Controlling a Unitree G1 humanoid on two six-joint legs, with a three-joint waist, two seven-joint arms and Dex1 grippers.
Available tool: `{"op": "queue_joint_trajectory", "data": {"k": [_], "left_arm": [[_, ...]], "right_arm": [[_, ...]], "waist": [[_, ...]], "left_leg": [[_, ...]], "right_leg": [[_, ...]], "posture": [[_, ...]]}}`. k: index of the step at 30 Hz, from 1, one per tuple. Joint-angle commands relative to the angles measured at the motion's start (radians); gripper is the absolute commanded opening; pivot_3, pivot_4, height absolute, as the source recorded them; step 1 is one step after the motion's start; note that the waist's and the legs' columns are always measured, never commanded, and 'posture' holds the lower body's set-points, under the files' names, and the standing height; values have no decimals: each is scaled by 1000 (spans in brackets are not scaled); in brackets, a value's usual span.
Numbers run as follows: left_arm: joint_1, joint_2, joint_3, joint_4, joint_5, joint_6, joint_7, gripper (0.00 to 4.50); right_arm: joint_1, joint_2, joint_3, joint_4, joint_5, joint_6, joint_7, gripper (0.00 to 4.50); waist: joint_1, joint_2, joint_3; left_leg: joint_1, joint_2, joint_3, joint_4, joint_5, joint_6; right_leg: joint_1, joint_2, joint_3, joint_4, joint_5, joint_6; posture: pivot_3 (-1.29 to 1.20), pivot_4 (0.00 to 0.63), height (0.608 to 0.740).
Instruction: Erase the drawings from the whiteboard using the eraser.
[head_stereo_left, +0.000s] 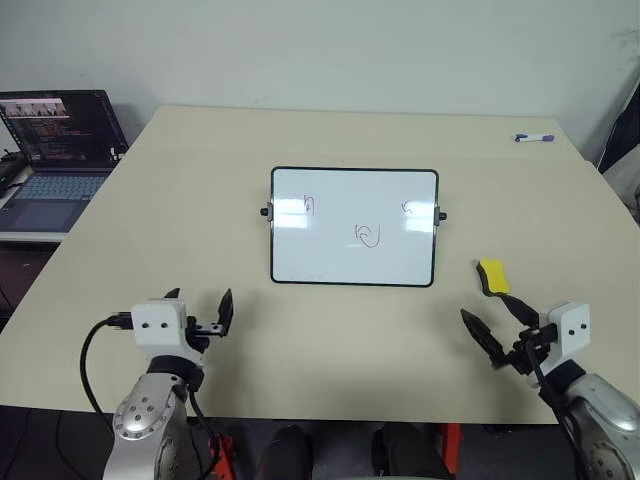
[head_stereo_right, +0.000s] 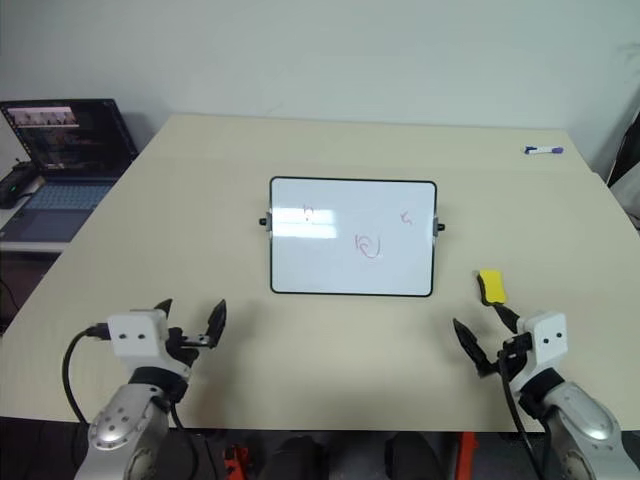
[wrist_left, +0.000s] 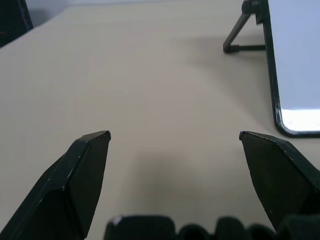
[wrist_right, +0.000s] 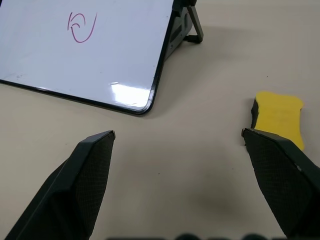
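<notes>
right hand (head_stereo_left: 498, 334) spread wide and empty at near right of surface (head_stereo_left: 200, 180), eraser (head_stereo_left: 492, 276) just beyond it, left hand (head_stereo_left: 200, 308) likewise spread at near left, whiteboard (head_stereo_left: 354, 227) propped mid-surface with three drawings (head_stereo_left: 367, 235) on it

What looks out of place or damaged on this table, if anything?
Nothing stands out. The whiteboard stands propped on its stand, undamaged, with the drawings unerased. The eraser lies flat to its right, and a marker lies near the table's far corner.
</notes>
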Motion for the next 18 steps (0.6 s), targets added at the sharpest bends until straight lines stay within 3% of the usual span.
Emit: {"op": "queue_joint_trajectory", "data": {"k": [1, 6, 12, 18], "left_arm": [[-8, -5, -36, 3, 4, -37, -28, 4500], [-11, 4, -59, 9, 25, -59, -33, 4500], [-19, 111, -27, -56, -97, -27, -200, 4500], [-61, 356, 29, -82, -261, 34, -485, 4500]], "right_arm": [[-33, -22, -20, -61, 46, 52, -15, 4446], [-39, -22, -28, -76, 41, 64, -40, 4446], [-55, -42, 34, -62, 31, 31, 23, 4446], [-100, -14, 87, -52, 6, -7, 26, 4446]], "waist": [[0, 0, 0], [1, 0, 0], [0, 0, 0], [-2, 1, 0]], "left_leg": [[0, 0, 0, 0, 0, 0], [0, 0, 0, 0, 0, 0], [0, 0, 0, 0, 0, 0], [0, 0, 0, 0, 0, 0]], "right_leg": [[0, 0, 0, 0, 0, 0], [0, 0, 0, 0, 0, 0], [0, 0, 0, 0, 0, 0], [0, 0, -1, 0, -1, -1]], "posture": [[0, 150, 740], [0, 150, 740], [0, 150, 740], [0, 150, 740]]}}
